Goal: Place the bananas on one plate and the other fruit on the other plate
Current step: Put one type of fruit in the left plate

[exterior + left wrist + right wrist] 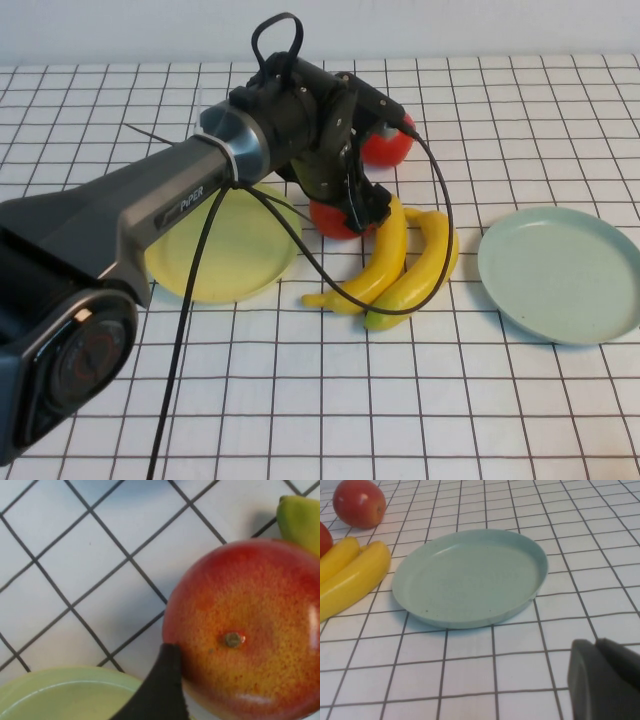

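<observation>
The two bananas lay side by side on the gridded tabletop, touching along their length, between the pale yellow plate on the left and the pale blue-green plate on the right, neither plate holding any fruit. One red apple sat just beside the yellow plate's rim and against the left banana; the second apple sat farther back, near the first. The left arm reached forward from the lower left across the yellow plate, its wrist bent down so that the left gripper stood over the nearer apple; in the left wrist view one dark finger touched the apple's side, but the fingers were spread, not pinching it. The right gripper hung near the blue-green plate, only a dark finger part showing in its wrist view, its fingers shut on nothing.
</observation>
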You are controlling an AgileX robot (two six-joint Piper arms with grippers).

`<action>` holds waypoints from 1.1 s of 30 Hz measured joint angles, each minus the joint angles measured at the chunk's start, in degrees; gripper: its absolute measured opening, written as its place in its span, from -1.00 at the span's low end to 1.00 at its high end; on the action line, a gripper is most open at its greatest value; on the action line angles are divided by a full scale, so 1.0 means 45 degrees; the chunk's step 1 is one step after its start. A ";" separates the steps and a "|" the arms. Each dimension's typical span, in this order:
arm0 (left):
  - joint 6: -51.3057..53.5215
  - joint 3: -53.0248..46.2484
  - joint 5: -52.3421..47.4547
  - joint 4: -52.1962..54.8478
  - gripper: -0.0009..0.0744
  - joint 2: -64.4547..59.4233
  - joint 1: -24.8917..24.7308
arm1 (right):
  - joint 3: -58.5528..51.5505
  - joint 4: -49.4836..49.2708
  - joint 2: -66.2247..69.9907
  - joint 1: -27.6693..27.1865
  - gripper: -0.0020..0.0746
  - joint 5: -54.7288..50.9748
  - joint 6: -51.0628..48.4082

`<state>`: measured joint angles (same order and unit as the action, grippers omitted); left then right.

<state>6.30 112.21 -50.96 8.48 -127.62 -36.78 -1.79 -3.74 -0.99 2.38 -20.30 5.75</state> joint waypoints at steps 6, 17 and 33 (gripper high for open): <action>0.0000 0.0008 0.0000 -0.0091 0.48 0.0000 0.0000 | 0.0000 0.0000 0.0000 0.0000 -0.99 0.0000 0.0000; -0.0896 0.0008 -0.0598 0.1066 0.48 0.1219 0.0000 | 0.0000 0.0000 0.0000 0.0000 -0.99 0.0000 0.0000; -0.1498 -0.2496 -0.2721 0.1410 0.59 0.2439 0.1802 | 0.0000 0.0000 0.0000 0.0000 -0.99 0.0000 0.0000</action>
<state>-0.44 100.98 -63.21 14.82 -116.64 -28.67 -1.79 -3.74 -0.99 2.38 -20.30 5.75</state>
